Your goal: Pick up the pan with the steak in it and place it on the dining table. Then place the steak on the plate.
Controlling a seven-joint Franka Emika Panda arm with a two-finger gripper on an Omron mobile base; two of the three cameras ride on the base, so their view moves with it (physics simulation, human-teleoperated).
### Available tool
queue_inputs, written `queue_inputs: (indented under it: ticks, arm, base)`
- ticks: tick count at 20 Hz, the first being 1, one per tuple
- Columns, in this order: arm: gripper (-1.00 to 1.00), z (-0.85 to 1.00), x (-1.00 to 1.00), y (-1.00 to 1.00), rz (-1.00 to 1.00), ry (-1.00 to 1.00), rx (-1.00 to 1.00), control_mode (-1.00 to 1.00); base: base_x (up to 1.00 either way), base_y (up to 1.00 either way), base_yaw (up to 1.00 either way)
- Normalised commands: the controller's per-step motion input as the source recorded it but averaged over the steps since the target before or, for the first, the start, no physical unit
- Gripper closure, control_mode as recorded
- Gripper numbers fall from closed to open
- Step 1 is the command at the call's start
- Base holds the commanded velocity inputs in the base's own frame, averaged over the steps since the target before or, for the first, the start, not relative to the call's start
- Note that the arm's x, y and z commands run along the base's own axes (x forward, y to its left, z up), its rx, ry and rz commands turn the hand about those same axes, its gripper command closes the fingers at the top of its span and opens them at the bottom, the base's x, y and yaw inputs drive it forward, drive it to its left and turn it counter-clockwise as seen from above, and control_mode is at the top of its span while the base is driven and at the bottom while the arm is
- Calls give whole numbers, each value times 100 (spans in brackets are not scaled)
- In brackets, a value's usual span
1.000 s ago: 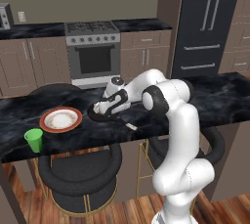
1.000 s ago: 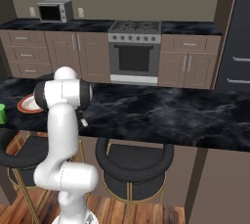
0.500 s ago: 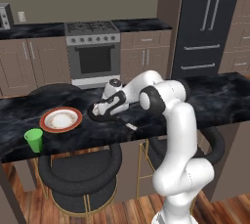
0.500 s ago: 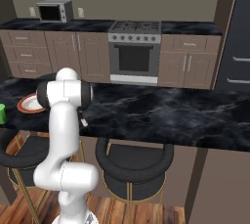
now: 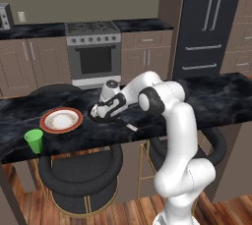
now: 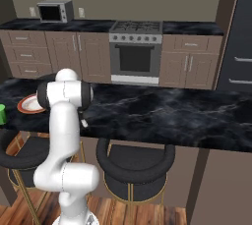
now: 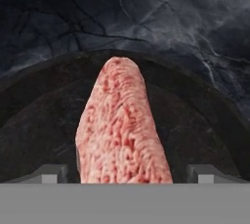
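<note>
The black pan [image 7: 195,115] rests on the black marble dining table [image 5: 216,96], its thin handle [image 5: 132,126] pointing toward the table's front edge. In the pan lies the pink-red steak [image 7: 122,130]. My gripper [image 7: 127,174] is lowered into the pan [image 5: 114,117] and stands open. One fingertip [image 7: 51,173] is on each side of the steak, with a small gap to the meat on both sides. In the left base view my hand hides the steak. The orange-rimmed plate [image 5: 61,120] lies just left of the pan, and it also appears behind my arm [image 6: 28,104].
A small green cup [image 5: 34,140] stands near the table's front left edge [image 6: 1,112]. Round black stools [image 5: 81,167] sit under the table on my side. The stove and brown cabinets [image 5: 93,57] line the far wall, with a dark fridge [image 5: 211,22] at the right.
</note>
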Motion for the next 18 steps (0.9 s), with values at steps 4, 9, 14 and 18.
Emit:
queue_inputs:
  ticks: [4, 9, 14, 18]
  arm:
    - [-100, -34, 0, -1, 0, 0, 0, -100]
    - [100, -7, 0, 0, 0, 0, 0, -100]
    - [100, 0, 0, 0, 0, 0, 0, -100]
    - [100, 0, 0, 0, 0, 0, 0, -100]
  base:
    - [0, 0, 0]
    - [0, 0, 0]
    - [0, 0, 0]
    - [0, 0, 0]
